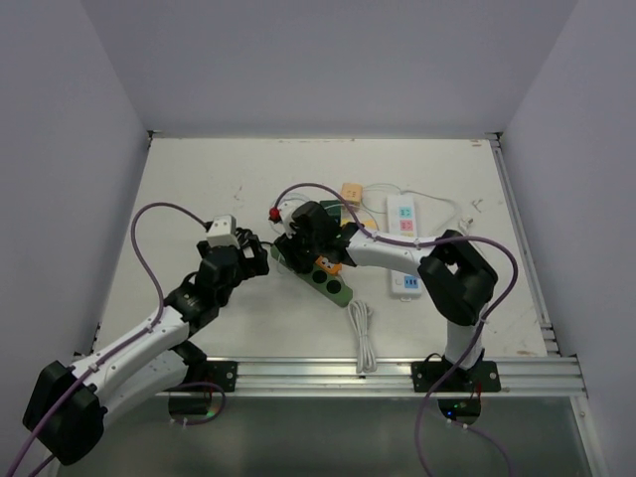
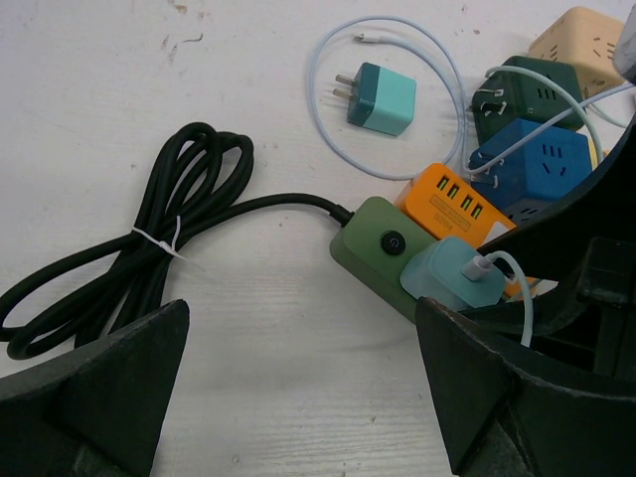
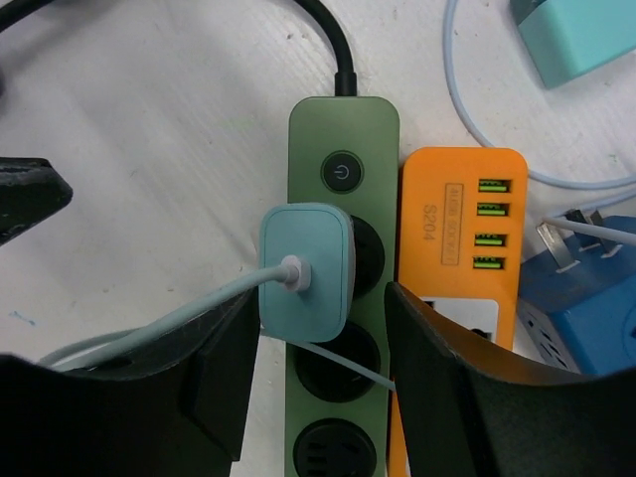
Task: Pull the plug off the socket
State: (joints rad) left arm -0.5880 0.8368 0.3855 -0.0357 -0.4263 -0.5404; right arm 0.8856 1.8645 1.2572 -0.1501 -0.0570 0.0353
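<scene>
A light teal plug [image 3: 306, 263] with a pale cable sits in the first socket of the green power strip [image 3: 343, 139], just below its round switch. My right gripper [image 3: 320, 328] is open and straddles the plug. Its left finger is close to the plug's left edge and its right finger stands over the strip's right edge. My left gripper [image 2: 303, 348] is open and empty over bare table, just left of the strip's switch end [image 2: 378, 243]; the plug [image 2: 452, 278] lies by its right finger. In the top view only the right gripper is at the strip [image 1: 333, 283].
An orange USB strip [image 3: 462, 229] lies against the green strip's right side, with a blue cube socket [image 3: 586, 318] beyond it. A loose teal charger [image 2: 383, 99], a dark green cube [image 2: 527, 94] and the strip's coiled black cord [image 2: 149, 248] lie nearby. A white strip lies at the right.
</scene>
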